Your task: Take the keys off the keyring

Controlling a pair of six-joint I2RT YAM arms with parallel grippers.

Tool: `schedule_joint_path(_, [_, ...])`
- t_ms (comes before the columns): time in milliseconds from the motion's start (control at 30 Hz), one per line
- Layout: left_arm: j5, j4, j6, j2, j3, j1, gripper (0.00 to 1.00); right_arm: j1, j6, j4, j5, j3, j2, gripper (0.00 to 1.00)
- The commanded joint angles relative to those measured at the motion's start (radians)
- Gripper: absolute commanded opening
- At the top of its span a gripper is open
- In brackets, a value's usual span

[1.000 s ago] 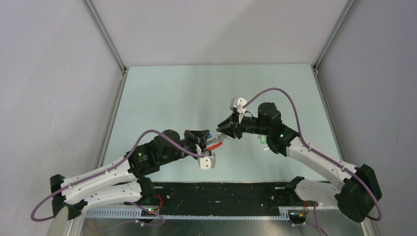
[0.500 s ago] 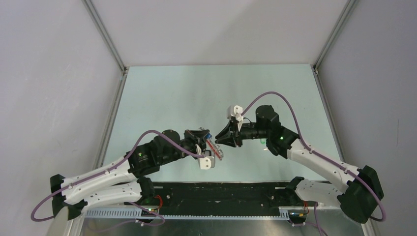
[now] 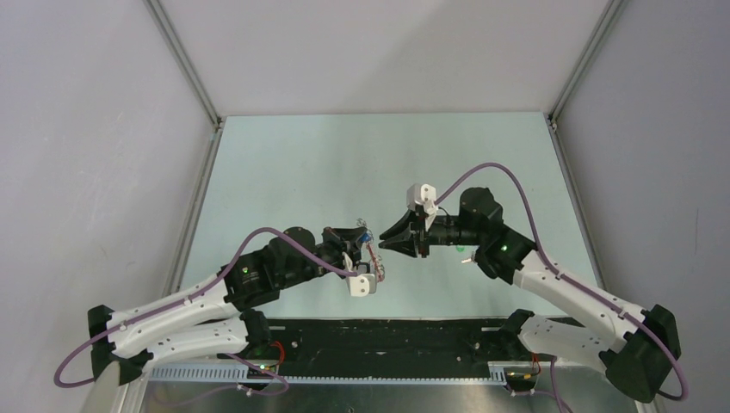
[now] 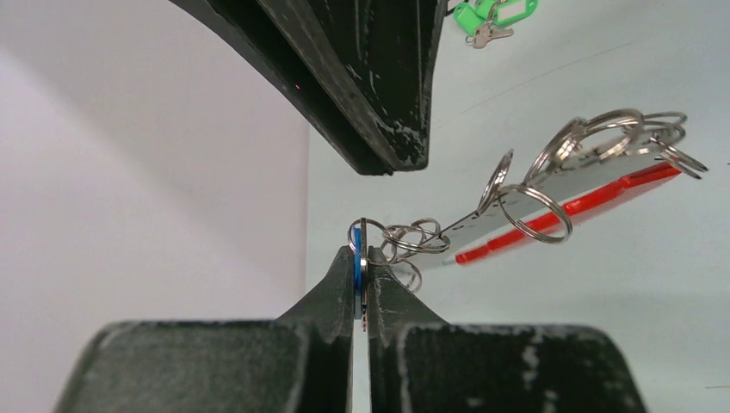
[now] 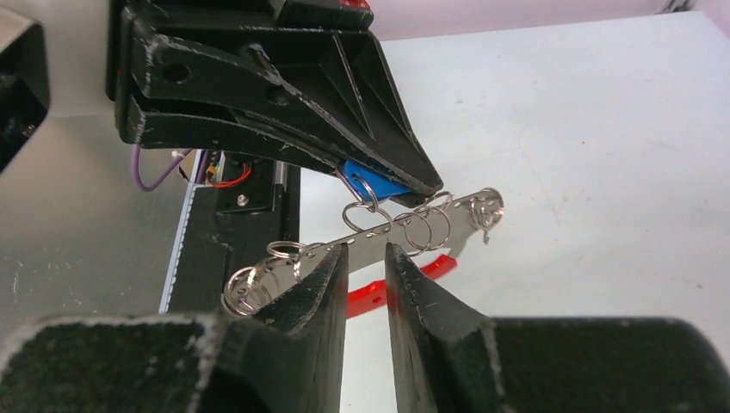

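Observation:
My left gripper point(image 4: 361, 258) is shut on the blue-headed key point(image 4: 356, 274), held above the table; the top view shows it too point(image 3: 362, 247). The keyring point(image 4: 551, 194), a red band and a pale grey strip strung with several small split rings, hangs from that key. In the right wrist view the grey strip point(image 5: 405, 228) lies just beyond my right gripper point(image 5: 366, 251), which is open and holds nothing. The blue key point(image 5: 374, 185) shows under the left fingers point(image 5: 284, 103). In the top view the right gripper point(image 3: 386, 245) faces the keyring point(image 3: 376, 263).
Green-headed keys point(image 4: 486, 15) lie loose on the table behind the right gripper, partly hidden by the right arm in the top view point(image 3: 465, 252). A black rail point(image 3: 387, 335) runs along the table's near edge. Grey walls stand on both sides.
The keyring has swung from pointing right, towards the right gripper, to hanging towards the near edge. The right gripper has risen a little and moved towards the near edge. The left arm has stayed still.

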Motion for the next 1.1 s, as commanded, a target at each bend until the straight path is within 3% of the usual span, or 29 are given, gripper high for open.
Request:
schedule_joint_path(0, [0.004,0.058,0.015,0.001,0.008,-0.005,0.0,0.005,-0.003,-0.003,0.053,0.042,-0.059,0.28])
schedule_joint_path(133, [-0.005,0.058,-0.002,0.02,0.013,-0.005,0.0,0.007,0.023,-0.009,0.063,0.043,-0.104,0.38])
schedule_joint_path(300, [-0.053,0.057,-0.041,0.061,0.039,-0.005,0.0,0.022,0.047,-0.036,0.117,0.042,-0.139,0.39])
schedule_joint_path(500, [-0.09,0.055,-0.065,0.086,0.048,-0.003,0.0,0.072,0.069,-0.057,0.274,0.043,-0.132,0.38])
schedule_joint_path(733, [-0.098,0.055,-0.076,0.088,0.049,-0.003,0.0,0.111,0.099,-0.078,0.38,0.029,-0.105,0.29])
schedule_joint_path(1067, [-0.148,0.045,-0.134,0.145,0.093,0.037,0.0,0.15,0.045,0.172,0.442,-0.138,-0.11,0.32])
